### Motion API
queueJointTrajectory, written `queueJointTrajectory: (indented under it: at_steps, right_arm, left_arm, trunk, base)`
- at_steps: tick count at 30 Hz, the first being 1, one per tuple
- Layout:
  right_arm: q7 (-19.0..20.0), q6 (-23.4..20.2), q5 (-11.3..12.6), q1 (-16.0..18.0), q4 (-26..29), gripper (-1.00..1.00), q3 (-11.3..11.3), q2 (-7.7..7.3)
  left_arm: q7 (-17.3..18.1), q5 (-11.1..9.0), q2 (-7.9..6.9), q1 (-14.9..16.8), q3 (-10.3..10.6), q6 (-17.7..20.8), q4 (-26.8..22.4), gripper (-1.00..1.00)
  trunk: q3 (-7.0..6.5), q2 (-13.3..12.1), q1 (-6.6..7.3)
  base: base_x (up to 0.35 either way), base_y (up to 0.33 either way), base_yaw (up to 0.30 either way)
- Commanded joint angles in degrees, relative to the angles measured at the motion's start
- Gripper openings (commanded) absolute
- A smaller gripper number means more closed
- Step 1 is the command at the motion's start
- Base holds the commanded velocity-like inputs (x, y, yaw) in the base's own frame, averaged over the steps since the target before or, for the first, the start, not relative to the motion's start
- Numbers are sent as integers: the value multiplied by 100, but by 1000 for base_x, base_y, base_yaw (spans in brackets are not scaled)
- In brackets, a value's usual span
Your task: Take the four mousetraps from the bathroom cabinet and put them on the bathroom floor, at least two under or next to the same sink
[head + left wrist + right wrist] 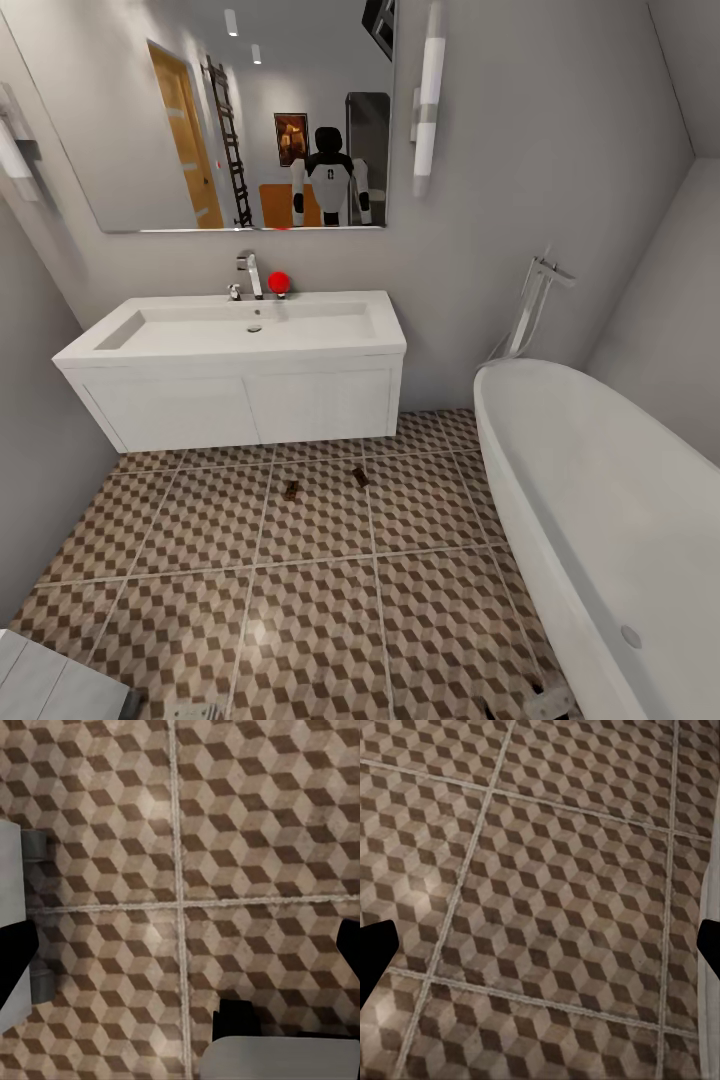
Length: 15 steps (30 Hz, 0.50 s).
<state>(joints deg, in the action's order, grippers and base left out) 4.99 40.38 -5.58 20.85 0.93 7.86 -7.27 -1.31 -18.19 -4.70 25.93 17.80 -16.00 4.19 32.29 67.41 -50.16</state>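
A grey-walled bathroom: two mousetraps (291,490) (360,476) lie on the bathroom floor (320,620) just before the bathroom sink (240,330), well ahead of both tools. Right tool (540,945) wide, empty; left tool (180,952) likewise. Next, I judge: fetch the remaining traps.

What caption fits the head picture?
Two mousetraps lie on the floor before the sink.
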Motion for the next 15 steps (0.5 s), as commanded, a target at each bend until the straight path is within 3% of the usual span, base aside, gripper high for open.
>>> queueJointTrajectory:
  at_steps: [1,15]
  right_arm:
    - [0,19,-29,-14,-3,100,-4,-4]
    - [-17,-10,329,-87,-5,100,-4,39]
  left_arm:
    - [-12,-26,4,6,48,-33,19,100]
    - [8,-89,4,0,29,-18,-14,100]
  trunk:
    - [5,3,0]
    - [5,3,0]
  base:
    - [0,0,0]
    - [0,0,0]
